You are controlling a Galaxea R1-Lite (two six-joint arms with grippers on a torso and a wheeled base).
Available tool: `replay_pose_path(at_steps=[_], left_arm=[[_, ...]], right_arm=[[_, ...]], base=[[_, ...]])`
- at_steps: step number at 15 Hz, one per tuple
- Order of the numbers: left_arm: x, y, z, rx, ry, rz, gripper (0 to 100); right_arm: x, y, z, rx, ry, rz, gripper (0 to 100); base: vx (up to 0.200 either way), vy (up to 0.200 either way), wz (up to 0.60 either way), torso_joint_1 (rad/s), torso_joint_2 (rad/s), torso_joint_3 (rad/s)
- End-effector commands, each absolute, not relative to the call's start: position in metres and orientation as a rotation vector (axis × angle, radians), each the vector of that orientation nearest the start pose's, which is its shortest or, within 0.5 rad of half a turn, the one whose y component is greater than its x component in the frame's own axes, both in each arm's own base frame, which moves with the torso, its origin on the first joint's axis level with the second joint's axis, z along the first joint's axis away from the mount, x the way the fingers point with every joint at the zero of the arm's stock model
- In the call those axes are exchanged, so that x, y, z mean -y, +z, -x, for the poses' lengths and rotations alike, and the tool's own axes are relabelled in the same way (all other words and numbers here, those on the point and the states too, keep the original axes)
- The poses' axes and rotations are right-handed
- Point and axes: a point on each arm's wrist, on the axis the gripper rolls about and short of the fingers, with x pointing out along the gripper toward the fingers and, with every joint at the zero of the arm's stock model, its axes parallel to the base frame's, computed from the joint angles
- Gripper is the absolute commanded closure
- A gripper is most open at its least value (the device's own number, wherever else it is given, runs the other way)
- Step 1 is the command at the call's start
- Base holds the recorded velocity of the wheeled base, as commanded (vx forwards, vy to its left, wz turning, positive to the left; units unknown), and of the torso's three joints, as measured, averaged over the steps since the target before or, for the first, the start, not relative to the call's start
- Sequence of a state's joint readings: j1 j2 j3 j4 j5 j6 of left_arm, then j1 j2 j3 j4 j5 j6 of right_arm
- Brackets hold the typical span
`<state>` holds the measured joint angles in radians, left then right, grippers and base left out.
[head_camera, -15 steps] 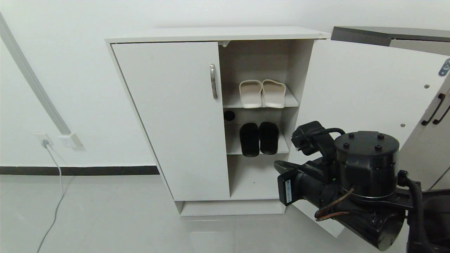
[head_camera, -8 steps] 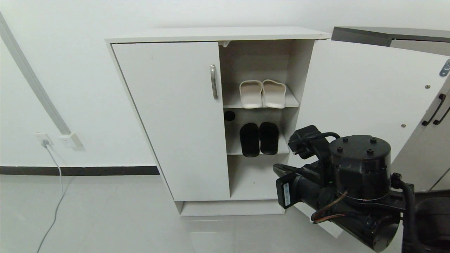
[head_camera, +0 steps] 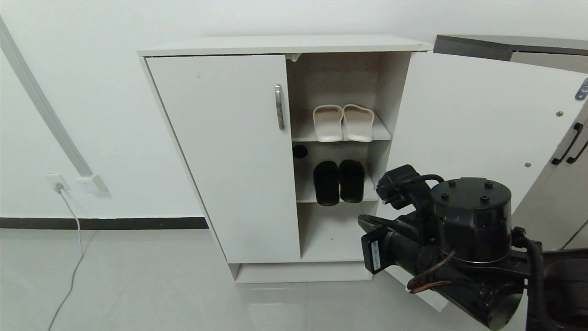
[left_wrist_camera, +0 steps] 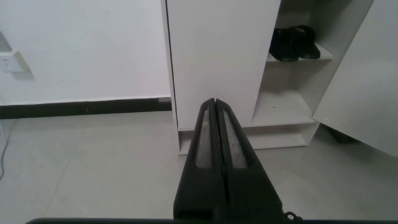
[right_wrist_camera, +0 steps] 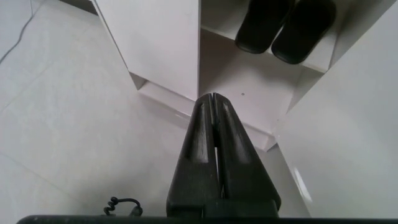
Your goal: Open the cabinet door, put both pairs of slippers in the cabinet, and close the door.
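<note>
Here, in the head view, the cabinet (head_camera: 285, 44) stands with its left door (head_camera: 220, 151) shut and its right door (head_camera: 468, 119) swung wide open. The white slippers (head_camera: 328, 123) lie side by side on the upper shelf and the black slippers (head_camera: 326, 183) on the shelf below. Each pair's long axis runs front to back.

In the left wrist view, the left gripper (left_wrist_camera: 214, 106) hangs above the floor (left_wrist_camera: 93, 168), jaws pressed together and empty, pointing at the cabinet's base.

In the right wrist view, the right gripper (right_wrist_camera: 213, 99) has its jaws pressed together, empty, pointing at the bottom compartment beneath the black slippers.
</note>
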<state>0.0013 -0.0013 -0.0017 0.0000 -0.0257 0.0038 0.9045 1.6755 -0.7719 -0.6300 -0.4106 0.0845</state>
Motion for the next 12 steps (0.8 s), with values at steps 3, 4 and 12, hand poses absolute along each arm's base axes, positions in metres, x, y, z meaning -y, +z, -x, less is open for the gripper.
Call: replay_pose_path(at_steps=[3,4,12], left_arm=[[0.0006,0.0757,0.0229,0.000,-0.025,-0.005,100],[0.0006,0.0759,0.0229,0.002,-0.025,-0.005,100],[0.0006,0.0759,0.0229,0.002,-0.025,-0.005,100]], right_arm=[[-0.2260,0.1779,-0.1888,-0.248,0.484,0.091,100],[-0.2265,0.1784,-0.1892,-0.246,0.485,0.089,100],[-0.2247,0.1764,-0.1895,-0.243,0.479,0.088,100]], base=[[0.000,0.000,0.00,0.000,-0.13,-0.163],[0.000,0.000,0.00,-0.012,-0.07,-0.339],[0.000,0.000,0.00,0.071,-0.47,-0.367]])
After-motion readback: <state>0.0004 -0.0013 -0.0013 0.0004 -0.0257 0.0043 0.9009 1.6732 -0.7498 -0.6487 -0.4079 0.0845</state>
